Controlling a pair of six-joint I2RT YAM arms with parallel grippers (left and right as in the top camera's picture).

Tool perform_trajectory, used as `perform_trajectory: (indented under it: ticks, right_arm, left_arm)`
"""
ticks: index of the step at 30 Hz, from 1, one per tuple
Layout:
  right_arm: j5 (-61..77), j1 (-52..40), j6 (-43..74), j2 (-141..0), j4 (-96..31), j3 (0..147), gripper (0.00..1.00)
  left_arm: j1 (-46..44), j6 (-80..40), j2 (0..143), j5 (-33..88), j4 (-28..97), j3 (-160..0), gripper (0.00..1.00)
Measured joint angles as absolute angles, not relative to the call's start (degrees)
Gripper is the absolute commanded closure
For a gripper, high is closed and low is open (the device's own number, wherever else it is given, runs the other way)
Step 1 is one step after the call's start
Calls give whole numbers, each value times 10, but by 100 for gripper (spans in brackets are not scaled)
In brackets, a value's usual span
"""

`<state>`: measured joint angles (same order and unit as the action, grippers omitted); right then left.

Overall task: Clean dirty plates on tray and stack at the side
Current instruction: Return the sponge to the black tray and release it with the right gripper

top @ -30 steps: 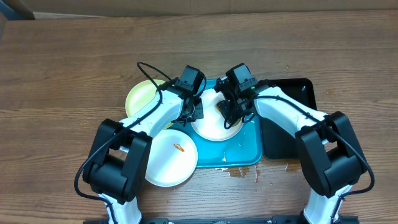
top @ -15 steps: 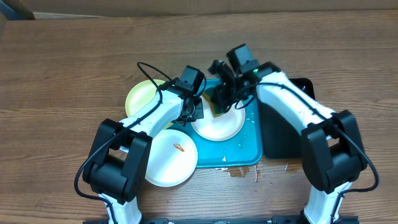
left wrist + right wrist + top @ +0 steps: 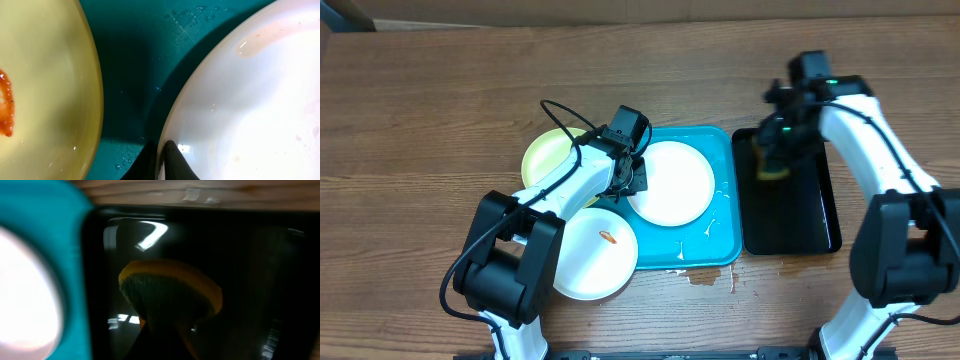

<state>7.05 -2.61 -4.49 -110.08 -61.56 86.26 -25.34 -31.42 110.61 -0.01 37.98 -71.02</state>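
Note:
On the turquoise tray [image 3: 720,245] lies a white plate [image 3: 672,183], wet and wiped. My left gripper [image 3: 638,180] is shut on its left rim; in the left wrist view the fingertips [image 3: 172,160] pinch that edge of the white plate [image 3: 250,100]. A pale yellow-green plate [image 3: 545,155] with an orange smear [image 3: 6,107] overlaps the tray's left side. A second white plate [image 3: 590,252] with a small orange smear lies at the tray's front left corner. My right gripper [image 3: 772,165] is shut on a yellow-green sponge [image 3: 170,292] above the black tray [image 3: 800,220].
The black tray [image 3: 250,255] stands right of the turquoise one, almost touching it. Water drops and a small puddle [image 3: 705,275] lie on the tray's front right and on the wooden table just before it.
My right arm has swung from above the white plate on the tray rightward to over the black tray, carrying the sponge. The left arm has stayed on the plate's rim.

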Motion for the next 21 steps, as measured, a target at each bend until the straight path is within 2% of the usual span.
perform_trajectory:
  ticks: [4,5,6,7,9,10,14,21]
  right_arm:
    - [41,16,-45,-1101,-609,838,95]
    - [38,21,-45,-1101,-602,828,91]
    - [34,24,-43,-1101,-596,820,80]
    - [32,25,-40,-1101,-587,811,58]
    - [30,25,-43,-1101,-576,799,40]
    - [29,25,-44,-1101,-575,796,35]
    - [27,25,-44,-1101,-570,794,31]
    - [27,25,-38,-1101,-565,794,25]
  left_arm:
    - [-253,-314,1106,0,380,-710,91]
    - [-253,-314,1106,0,380,-710,90]
    - [-253,-314,1106,0,380,-710,90]
    - [-253,-314,1106,0,380,-710,87]
    - [-253,-314,1106,0,380,-710,80]
    - [-253,-313,1106,0,380,-710,78]
    - [-253,-314,1107,0,381,-710,59]
    - [-253,-314,1107,0,381,-710,57]
